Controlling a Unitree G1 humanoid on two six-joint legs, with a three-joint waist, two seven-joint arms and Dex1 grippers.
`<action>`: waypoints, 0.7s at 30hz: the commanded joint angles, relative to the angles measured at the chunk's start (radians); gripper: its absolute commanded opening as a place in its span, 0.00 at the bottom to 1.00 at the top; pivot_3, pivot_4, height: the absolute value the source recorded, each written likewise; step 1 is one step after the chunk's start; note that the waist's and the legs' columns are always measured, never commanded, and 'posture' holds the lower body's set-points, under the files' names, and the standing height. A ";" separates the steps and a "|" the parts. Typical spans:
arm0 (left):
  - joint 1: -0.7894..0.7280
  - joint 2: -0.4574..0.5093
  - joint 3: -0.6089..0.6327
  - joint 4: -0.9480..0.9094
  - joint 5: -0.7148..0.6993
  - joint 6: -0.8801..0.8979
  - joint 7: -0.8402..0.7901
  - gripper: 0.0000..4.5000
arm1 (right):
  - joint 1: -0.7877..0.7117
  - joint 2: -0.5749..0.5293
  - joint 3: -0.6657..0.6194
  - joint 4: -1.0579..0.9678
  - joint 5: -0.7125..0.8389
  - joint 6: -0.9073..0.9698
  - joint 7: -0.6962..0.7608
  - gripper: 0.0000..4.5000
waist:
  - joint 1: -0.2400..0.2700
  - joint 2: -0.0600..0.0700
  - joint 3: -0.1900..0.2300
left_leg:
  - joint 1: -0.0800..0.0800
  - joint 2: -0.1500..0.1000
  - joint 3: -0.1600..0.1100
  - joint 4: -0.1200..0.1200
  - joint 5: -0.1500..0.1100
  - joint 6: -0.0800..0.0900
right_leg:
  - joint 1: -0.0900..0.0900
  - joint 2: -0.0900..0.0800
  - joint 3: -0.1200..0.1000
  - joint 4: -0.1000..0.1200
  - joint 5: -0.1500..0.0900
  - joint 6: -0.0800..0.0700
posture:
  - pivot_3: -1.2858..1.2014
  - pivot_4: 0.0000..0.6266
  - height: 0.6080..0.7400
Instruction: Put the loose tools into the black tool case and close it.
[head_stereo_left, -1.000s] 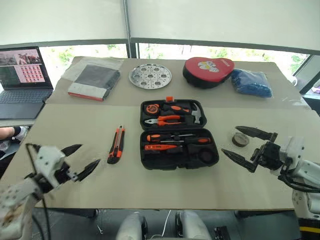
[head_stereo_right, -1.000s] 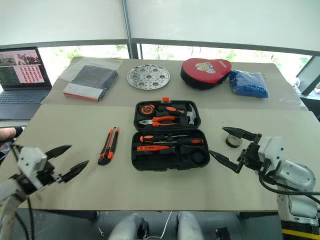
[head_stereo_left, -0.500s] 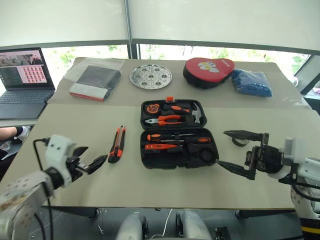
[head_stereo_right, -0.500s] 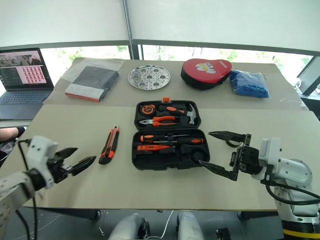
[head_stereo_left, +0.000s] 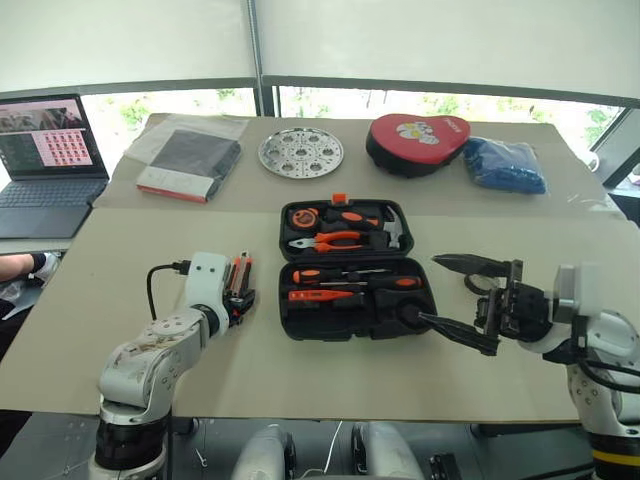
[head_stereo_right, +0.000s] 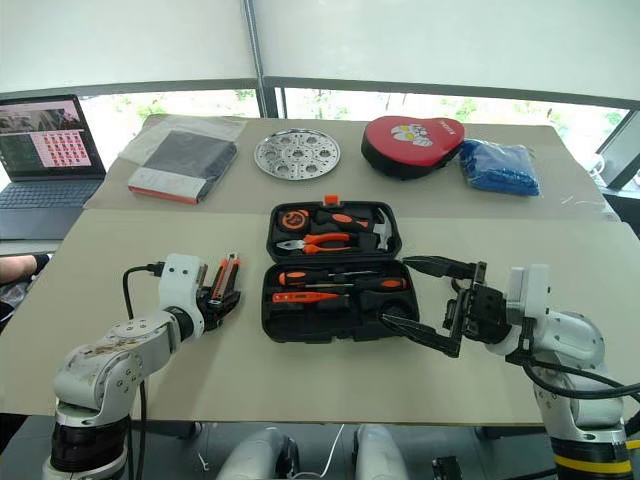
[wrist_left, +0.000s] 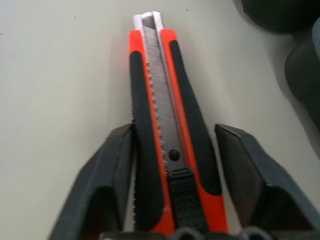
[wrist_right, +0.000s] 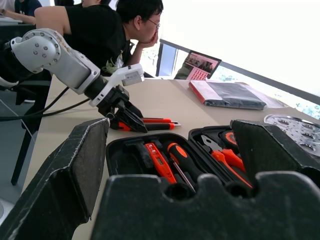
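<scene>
where the knife (wrist_left: 167, 145) lies flat on the table (head_stereo_left: 120, 250), just left of the case (head_stereo_left: 357, 268), the left gripper (head_stereo_right: 217, 301) straddles its near end. its two fingers (wrist_left: 112, 175) stand one on each side of the handle, the one touching the black grip, the other a little apart from it, so the jaws are part closed around the knife and not yet pinching it. the case lies open in the middle of the table, with screwdrivers (head_stereo_left: 340, 275) in its near half and pliers (head_stereo_left: 327, 240), a hammer and a tape measure in the far half. just right of the case the right gripper (head_stereo_left: 462, 304) hangs above the table, spread wide and holding nothing, pointing toward the case. the tape roll (head_stereo_left: 478, 283) sits on the table behind its fingers. farther back lie a red pouch (head_stereo_left: 415, 140), a blue bundle (head_stereo_left: 505, 165), a round metal plate (head_stereo_left: 301, 152) and a dark packet (head_stereo_left: 190, 160); a laptop (head_stereo_left: 45, 160) stands at the far left.
</scene>
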 joint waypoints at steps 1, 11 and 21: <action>0.045 -0.004 -0.013 0.004 0.028 -0.032 -0.007 0.38 | 0.009 0.006 -0.034 -0.006 0.006 -0.031 0.010 1.00 | 0.000 0.000 0.000 | 0.001 0.000 0.000 0.000 0.000 0.000 | 0.000 0.000 0.000 0.000 0.000 0.000 | 0.52 0.24 1.00; -0.018 0.470 0.009 0.131 -0.117 -0.580 -0.944 0.38 | 0.120 -0.087 -0.176 0.000 0.042 0.009 0.048 1.00 | 0.004 -0.002 0.002 | -0.003 0.002 0.000 -0.001 0.001 -0.002 | -0.005 0.001 -0.003 0.002 -0.005 -0.008 | 0.52 0.24 1.00; -0.428 0.400 -0.500 0.200 0.113 -0.573 -1.098 0.38 | 0.201 -0.142 -0.238 0.105 -0.036 -0.044 0.132 1.00 | 0.011 -0.002 0.002 | -0.006 -0.001 0.001 0.003 -0.001 0.003 | -0.002 0.003 0.000 -0.003 -0.002 0.001 | 0.52 0.24 1.00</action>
